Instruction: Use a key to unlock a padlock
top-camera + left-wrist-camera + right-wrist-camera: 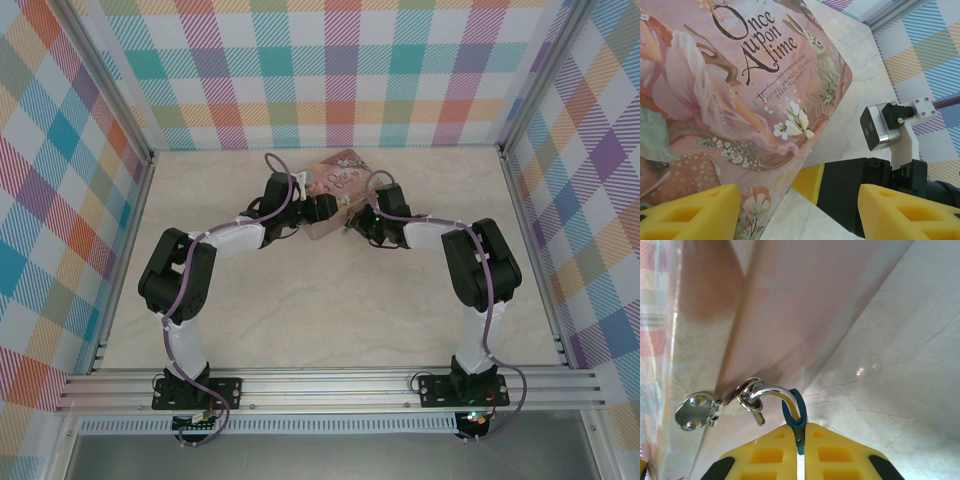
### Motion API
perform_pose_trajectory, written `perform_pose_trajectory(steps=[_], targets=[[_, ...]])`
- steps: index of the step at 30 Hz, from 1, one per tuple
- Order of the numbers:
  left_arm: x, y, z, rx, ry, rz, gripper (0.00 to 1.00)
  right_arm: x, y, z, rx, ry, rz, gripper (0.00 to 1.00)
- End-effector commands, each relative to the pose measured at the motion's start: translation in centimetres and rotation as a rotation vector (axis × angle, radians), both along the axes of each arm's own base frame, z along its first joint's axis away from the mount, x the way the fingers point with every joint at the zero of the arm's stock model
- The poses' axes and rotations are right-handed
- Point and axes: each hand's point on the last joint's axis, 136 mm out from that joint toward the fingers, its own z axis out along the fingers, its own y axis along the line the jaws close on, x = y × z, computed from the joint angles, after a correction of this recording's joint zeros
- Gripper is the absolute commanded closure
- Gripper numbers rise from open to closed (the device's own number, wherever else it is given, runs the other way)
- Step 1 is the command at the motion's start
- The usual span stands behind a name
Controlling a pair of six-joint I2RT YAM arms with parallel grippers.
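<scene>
The padlock (792, 408) is pinched by the right gripper (800, 434), its shackle (771, 389) hooked through the hasp (699, 411) of the tin (740, 105); the left gripper (797, 196) is held open beside it.

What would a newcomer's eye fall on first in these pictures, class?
The pink tin lettered "Once upon a time" stands out, at the far middle of the table. At its side the right gripper pinches the tiny blue padlock, whose silvery shackle hooks through the tin's metal ring.
</scene>
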Motion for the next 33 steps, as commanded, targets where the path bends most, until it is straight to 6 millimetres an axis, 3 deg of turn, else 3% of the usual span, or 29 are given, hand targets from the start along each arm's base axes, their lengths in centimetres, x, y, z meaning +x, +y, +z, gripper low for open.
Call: perform_pose_trajectory(steps=[1,13,20,33], targets=[[-3.4,2.5,-7.4,0.137,0.244,0.047,0.36,2.4,-4.5,1.5,-0.050,-0.041,-0.163,0.91],[-5.2,1.5,-8.0,0.147,0.272,0.034,0.34,3.4,-5.8,2.5,0.046,-0.062,-0.182,0.91],[-6.1,1.3,-9.0,0.149,0.300,0.036,0.34,3.6,-6.4,1.7,0.035,-0.031,-0.171,0.91],[-6.2,1.4,-9.9,0.162,0.316,0.047,0.33,4.9,-7.0,1.9,0.082,0.002,-0.188,0.91]])
